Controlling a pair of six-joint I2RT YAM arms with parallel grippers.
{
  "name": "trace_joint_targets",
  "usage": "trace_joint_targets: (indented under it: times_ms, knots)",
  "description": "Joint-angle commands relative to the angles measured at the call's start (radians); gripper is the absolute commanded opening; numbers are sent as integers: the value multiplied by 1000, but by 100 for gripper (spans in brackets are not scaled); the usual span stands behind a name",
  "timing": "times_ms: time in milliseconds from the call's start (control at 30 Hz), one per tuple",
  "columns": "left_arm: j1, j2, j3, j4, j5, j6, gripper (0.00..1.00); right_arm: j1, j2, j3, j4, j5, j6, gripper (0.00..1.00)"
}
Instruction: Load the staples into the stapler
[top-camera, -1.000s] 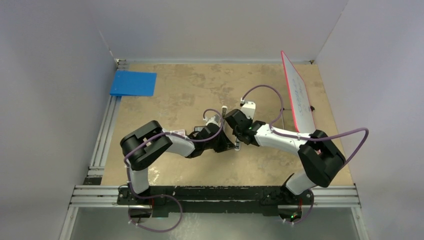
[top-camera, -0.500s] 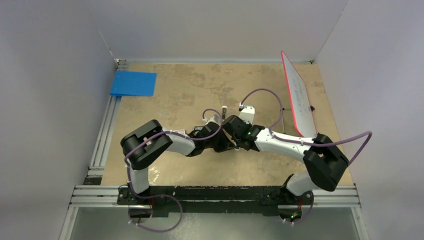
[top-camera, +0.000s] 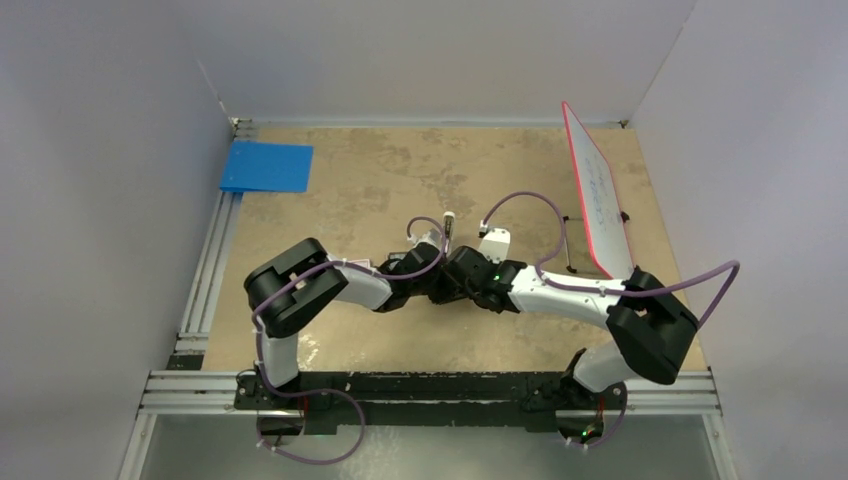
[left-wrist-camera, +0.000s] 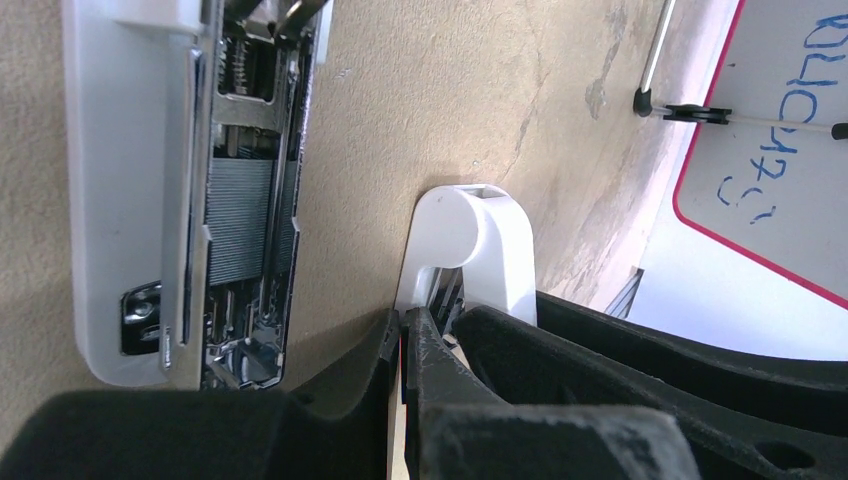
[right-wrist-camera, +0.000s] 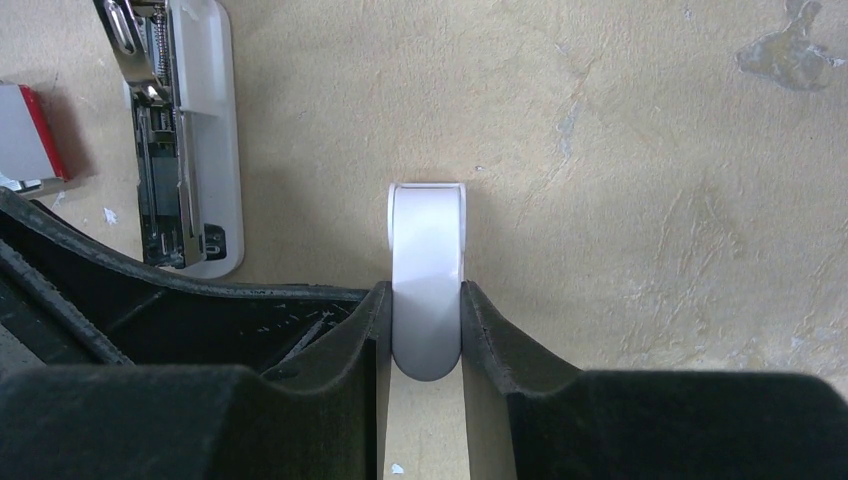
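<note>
Stapler lies flat on the table, open side up with the metal channel exposed. Its long axis runs roughly near-far. The rounded end faces near, toward the grippers, and the far end runs out of both wrist views. Staples, a ribbed grey block, sit in that channel about mid-length, lined up with the long axis.

A short white piece lies just right of the stapler, parallel to it and apart from it, with its square end pointing far.

Right gripper is clamped on the near, rounded end of the white piece, one finger on each long side. Left gripper has its fingers pinched almost together with only a slit between them, and nothing is visible in the slit. It sits between the stapler and the white piece, close to the right gripper.

Both arms have their elbows out, forearms angled inward and wrists tipped down, and they meet mid-table. A red-and-white box is just left of the stapler. The whiteboard stands at far right.
</note>
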Motion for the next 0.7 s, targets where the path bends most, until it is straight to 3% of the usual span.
trace_joint_targets:
  times_ms: [0, 200, 400, 533, 667]
  knots:
    - [-24, 76, -10, -52, -17, 9, 0, 29, -18, -4, -16, -90, 52, 18]
    - [-17, 43, -3, -53, 14, 53, 2, 28, -25, 34, -88, -56, 95, 37]
    - [-17, 7, 7, -85, 2, 88, 4, 30, -70, 88, -165, -8, 113, 47]
    - [-17, -25, 17, -118, -31, 127, 5, 29, -81, 113, -210, 18, 120, 48]
    - [-17, -59, 31, -139, -34, 162, 10, 28, -67, 117, -213, 21, 104, 40]
